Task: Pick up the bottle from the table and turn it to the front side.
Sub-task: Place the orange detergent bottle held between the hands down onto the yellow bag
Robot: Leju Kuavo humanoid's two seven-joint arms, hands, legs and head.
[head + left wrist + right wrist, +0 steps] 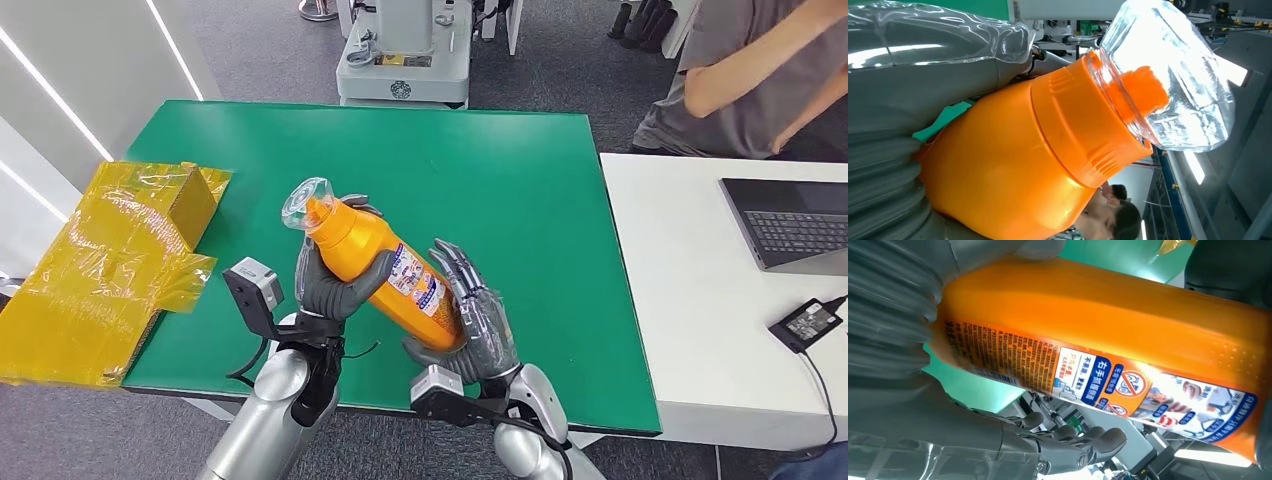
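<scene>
Holding the bottle (pixel 385 265) aloft over the tabletop (pixel 520 180), long axis slanting from clear cap far-left down to base near-right, left hand (pixel 335 285) wrapped round the neck end, right hand (pixel 475 320) cupping the base, fingers spread along the label.

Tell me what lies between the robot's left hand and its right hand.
The orange bottle spans that stretch in the head view: the left hand grips its upper body below the clear cap, and the right hand is open around its base above the green table.
</scene>
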